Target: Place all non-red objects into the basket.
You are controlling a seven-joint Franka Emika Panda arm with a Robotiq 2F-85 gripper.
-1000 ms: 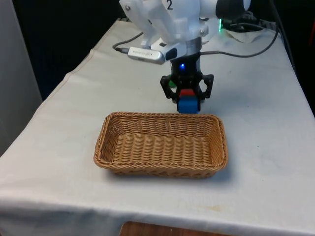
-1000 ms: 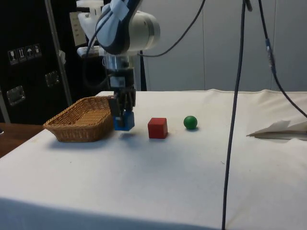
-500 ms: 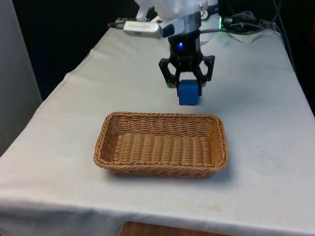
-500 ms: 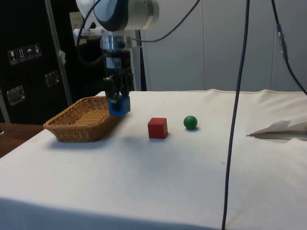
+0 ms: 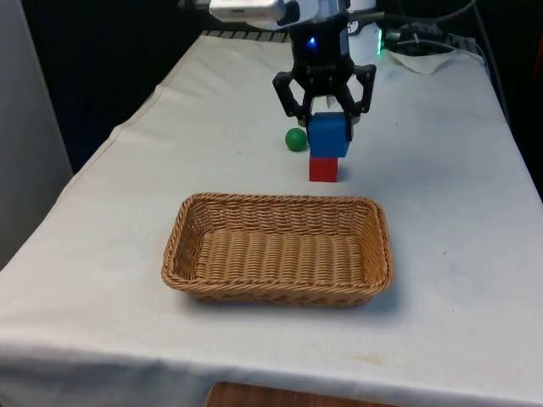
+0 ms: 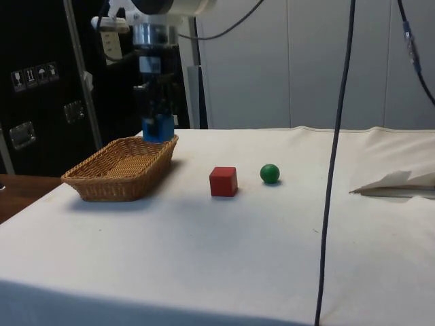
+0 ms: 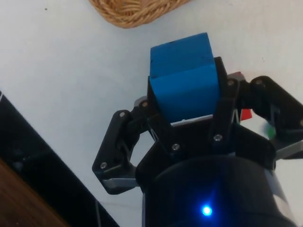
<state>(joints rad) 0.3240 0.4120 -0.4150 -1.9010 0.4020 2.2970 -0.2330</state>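
My gripper [image 5: 326, 114] is shut on a blue cube [image 5: 328, 136] and holds it in the air, above the table behind the wicker basket [image 5: 278, 250]. From the side, the blue cube [image 6: 157, 128] hangs over the basket's [image 6: 119, 168] far end, a little above its rim. Up close the blue cube [image 7: 184, 80] sits clamped between the two black fingers [image 7: 226, 101], with the basket's edge [image 7: 132, 10] beyond it. A red cube [image 5: 322, 169] and a green ball [image 5: 294, 139] rest on the cloth behind the basket; in the side view the red cube [image 6: 223, 181] and green ball [image 6: 270, 173] lie to its right.
Black cables [image 6: 336, 136] hang down at the side view's right. Crumpled white paper [image 6: 401, 185] lies on the cloth at the far right of that view. The table's edge [image 5: 127, 127] runs along the front view's left.
The gripper has lifted the blue cube up off the cloth and carried it towards the basket, uncovering the red cube and green ball in the front view.
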